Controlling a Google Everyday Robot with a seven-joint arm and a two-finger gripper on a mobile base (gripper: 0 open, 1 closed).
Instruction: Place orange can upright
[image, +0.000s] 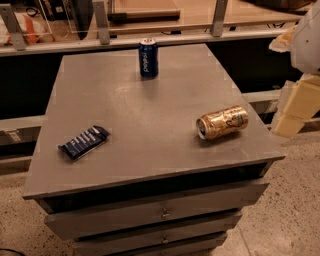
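The orange can (222, 122) is shiny gold-orange with dark markings. It lies on its side near the right edge of the grey cabinet top (150, 115), with its silver end facing left and toward the camera. My gripper (296, 107) shows as pale cream parts at the right edge of the view. It is to the right of the can, beyond the table's edge and apart from the can. Nothing is held in it.
A dark blue can with white lettering (148, 57) stands upright at the back middle of the top. A dark blue snack packet (84, 142) lies flat at the front left. Drawers (162, 214) sit below the front edge. A rail and shelf run behind.
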